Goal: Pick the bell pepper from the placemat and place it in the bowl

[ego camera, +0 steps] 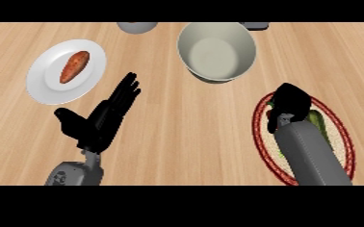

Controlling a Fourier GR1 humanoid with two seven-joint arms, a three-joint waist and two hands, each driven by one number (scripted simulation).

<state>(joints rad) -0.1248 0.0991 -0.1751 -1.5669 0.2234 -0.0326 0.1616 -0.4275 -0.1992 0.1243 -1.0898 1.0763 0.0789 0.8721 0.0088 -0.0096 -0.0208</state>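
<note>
A round beige placemat [265, 139] with a red rim lies at the right of the counter. My right hand [290, 105] hangs over it with fingers curled downward. A strip of the green bell pepper [318, 121] shows beside my right wrist; most of it is hidden under the forearm. Whether the fingers touch the pepper I cannot tell. The grey-white bowl [217, 51] stands empty at the upper middle, beyond the placemat. My left hand [103, 115] rests open at the lower left, fingers straight and pointing up.
A white plate [44, 82] holding an orange sweet potato [74, 66] sits at the left. A grey object [137, 27] pokes in at the top edge, and a dark one [256, 26] behind the bowl. Bare wood lies between my hands.
</note>
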